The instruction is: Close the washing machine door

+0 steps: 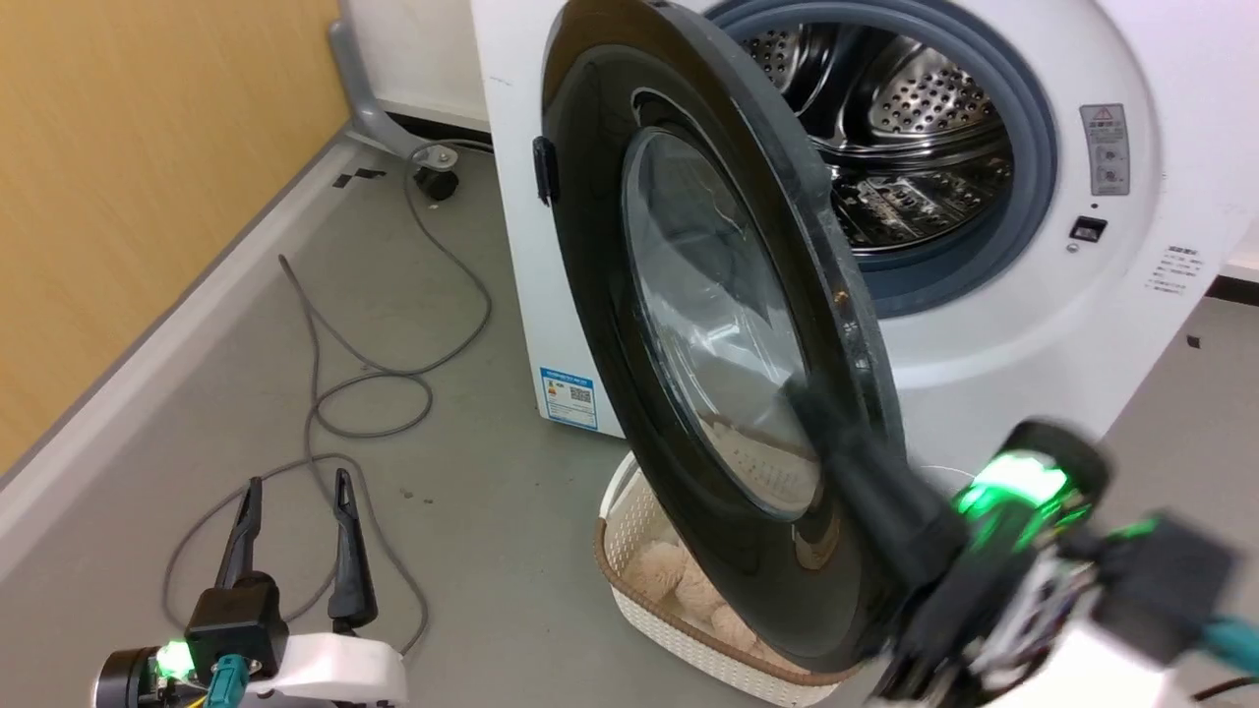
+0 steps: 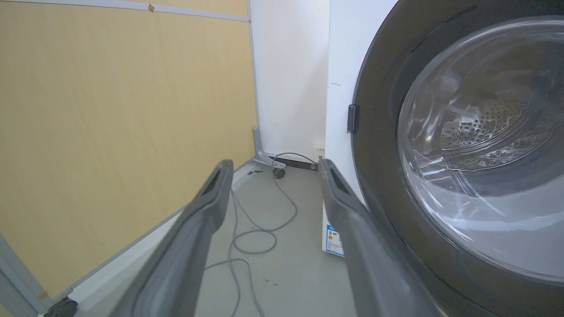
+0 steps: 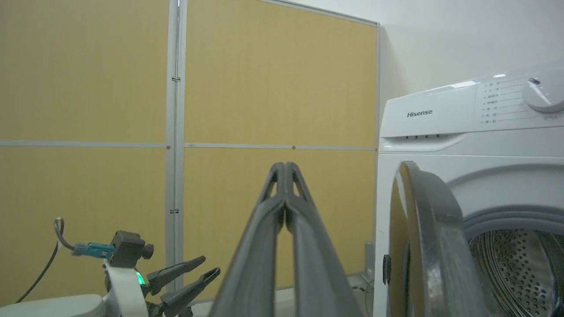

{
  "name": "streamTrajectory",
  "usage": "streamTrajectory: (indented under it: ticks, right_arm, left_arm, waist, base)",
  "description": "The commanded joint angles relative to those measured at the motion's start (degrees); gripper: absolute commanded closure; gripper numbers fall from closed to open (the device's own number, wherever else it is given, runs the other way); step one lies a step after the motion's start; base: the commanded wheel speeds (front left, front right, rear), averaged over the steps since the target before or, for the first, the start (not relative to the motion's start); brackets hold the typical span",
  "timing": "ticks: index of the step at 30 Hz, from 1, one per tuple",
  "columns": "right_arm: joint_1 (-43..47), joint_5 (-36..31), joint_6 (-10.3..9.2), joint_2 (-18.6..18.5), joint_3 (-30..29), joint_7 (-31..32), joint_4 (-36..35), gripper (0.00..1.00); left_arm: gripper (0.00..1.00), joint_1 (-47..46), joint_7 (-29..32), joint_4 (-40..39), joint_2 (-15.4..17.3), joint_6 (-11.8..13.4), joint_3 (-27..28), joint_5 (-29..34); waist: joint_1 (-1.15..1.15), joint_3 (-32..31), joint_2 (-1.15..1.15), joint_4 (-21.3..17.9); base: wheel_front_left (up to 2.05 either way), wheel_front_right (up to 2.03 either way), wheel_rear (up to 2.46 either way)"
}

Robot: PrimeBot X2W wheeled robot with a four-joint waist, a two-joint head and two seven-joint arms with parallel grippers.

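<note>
Nearest, at the lower left of the head view, the left gripper [image 1: 298, 479] hangs over the floor [image 1: 492, 590] with its fingers spread and nothing between them. The right gripper [image 3: 285, 169] has its fingers pressed together tip to tip, gripping nothing. In the head view it is blurred against the lower right rim of the door [image 1: 708, 315], seemingly touching it, though the blur leaves that unsure. The door stands roughly half open, hinged at the left of the machine [image 1: 984, 354]. Behind its lower edge a basket [image 1: 615, 551] of pale fluffy items sits on the floor. A cable [image 1: 325, 393] loops to the left. Beyond, the drum [image 1: 885, 118] gapes inside its grey ring, with a yellow wall [image 1: 148, 197] at far left.
</note>
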Motion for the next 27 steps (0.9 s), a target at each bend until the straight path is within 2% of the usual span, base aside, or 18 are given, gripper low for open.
streamTrajectory:
  ticks: [1, 2, 6, 12, 17, 27]
  right_arm:
    - [-0.4, 0.6, 0.05, -1.8, 3.1, -0.2, 1.7, 1.00]
    - [-0.3, 0.5, 0.05, -3.6, 6.6, -0.2, 3.8, 1.00]
    - [0.2, 0.1, 0.05, -5.9, 12.6, -0.2, 8.1, 1.00]
    - [1.3, -1.6, 0.05, -7.4, 15.8, -0.2, 15.7, 1.00]
    - [2.2, -4.3, 0.05, -6.7, 13.0, -0.2, 22.0, 1.00]
    - [2.9, -7.5, 0.05, -2.4, 2.1, -0.2, 28.7, 1.00]
  left_arm:
    - [0.00, 0.9, -0.2, 0.1, -0.5, -0.5, 0.5, 0.7]
    - [0.00, 1.0, -0.2, 0.1, -0.9, -0.9, 0.9, 1.1]
    - [0.00, 1.1, -0.2, 0.0, -1.7, -1.4, 1.7, 2.0]
    - [0.00, 1.2, -0.2, -0.1, -2.4, -2.1, 2.7, 3.2]
    - [0.00, 1.0, -0.2, -0.7, -3.1, -2.2, 3.4, 3.9]
    - [0.00, -0.3, -0.2, -0.9, -4.4, -3.1, 2.9, 5.0]
  waist:
    - [0.00, 0.0, 0.00, -0.3]
    - [0.00, 0.0, 0.00, -0.7]
    - [0.00, 0.0, 0.00, -1.7]
    - [0.00, 0.4, 0.00, -3.3]
    - [0.00, 1.0, 0.00, -4.7]
    - [0.00, 2.8, 0.00, -5.6]
  base:
    - [0.00, 0.00, 0.00]
    - [0.00, 0.00, 0.00]
    - [0.00, 0.00, 0.00]
    - [0.00, 0.00, 0.00]
    - [0.00, 0.00, 0.00]
    - [0.00, 0.00, 0.00]
